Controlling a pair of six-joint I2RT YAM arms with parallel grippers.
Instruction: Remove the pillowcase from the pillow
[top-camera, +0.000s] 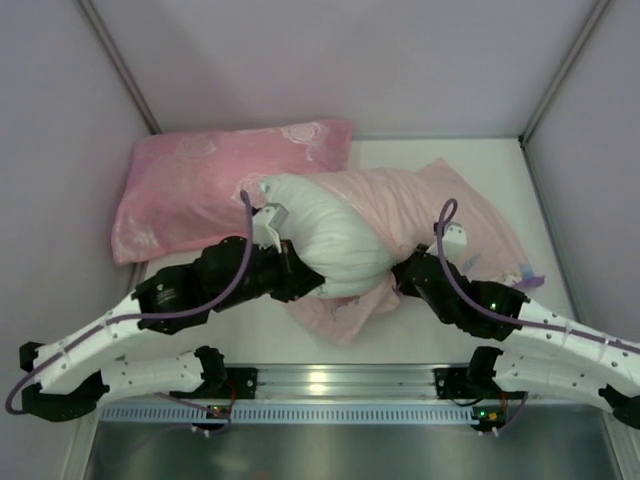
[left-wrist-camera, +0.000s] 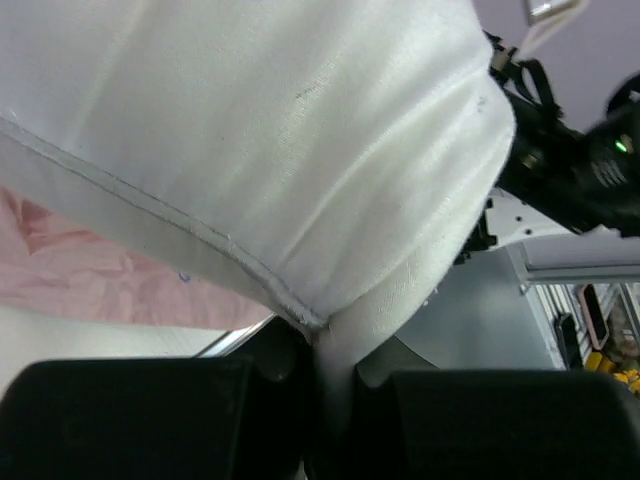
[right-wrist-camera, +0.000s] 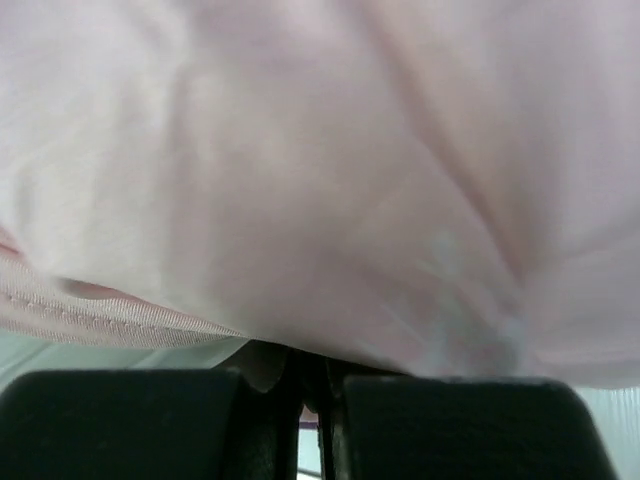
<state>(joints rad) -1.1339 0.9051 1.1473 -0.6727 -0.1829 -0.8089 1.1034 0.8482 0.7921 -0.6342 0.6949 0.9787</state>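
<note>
We are pinching the pillow (top-camera: 330, 235) near its lower edge with the left gripper (top-camera: 298, 275), in the centre of the top view. Its jaws are closed on the white seam, which the left wrist view is showing running down between the fingers. We are clamping the right gripper (top-camera: 405, 272) on the pillowcase (top-camera: 455, 215), whose pale pink inner side is spreading toward the right of the frame. In the right wrist view a fold is tucking into the closed jaws. The two grips are sitting on opposite sides so that, we judge, pulling them apart would slide the case off. The pillow's upper-left end is already lying bare, while its right part is sitting inside the case. A pink rose-patterned pillow (top-camera: 200, 180) is lying at upper left, just beside the white one.
</note>
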